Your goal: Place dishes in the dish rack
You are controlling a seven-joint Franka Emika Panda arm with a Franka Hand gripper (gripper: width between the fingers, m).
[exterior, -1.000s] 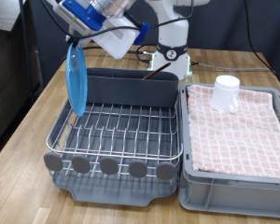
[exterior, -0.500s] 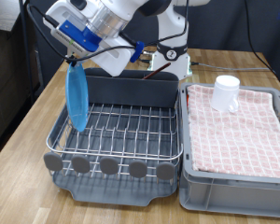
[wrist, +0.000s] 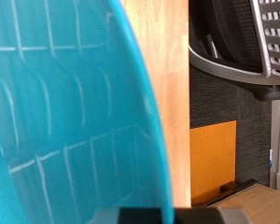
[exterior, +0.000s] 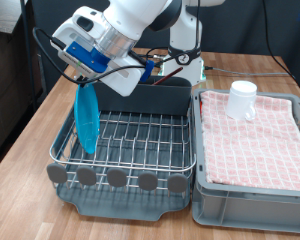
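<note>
My gripper point(exterior: 86, 84) is shut on the top edge of the round light-blue plate point(exterior: 88, 122) and holds it upright on its edge. The plate's lower rim is down among the wires at the exterior view's left side of the silver dish rack point(exterior: 140, 135). In the wrist view the plate point(wrist: 65, 103) fills most of the picture. The white mug point(exterior: 242, 98) stands upside down on the pink checked cloth in the grey crate point(exterior: 250, 200). A slim reddish bit point(exterior: 168, 80) shows at the grey cutlery trough point(exterior: 150, 97); I cannot tell whether it is the spoon.
Round grey tabs point(exterior: 118, 178) line the rack's near edge. The crate sits directly at the rack's right in the exterior view. Cables hang from the arm above the rack. The wooden table point(exterior: 30, 140) extends to the left, with a dark floor beyond it.
The gripper has tilted and come down with the plate. The plate's lower edge has gone from above the rack's left rim down into the wires.
</note>
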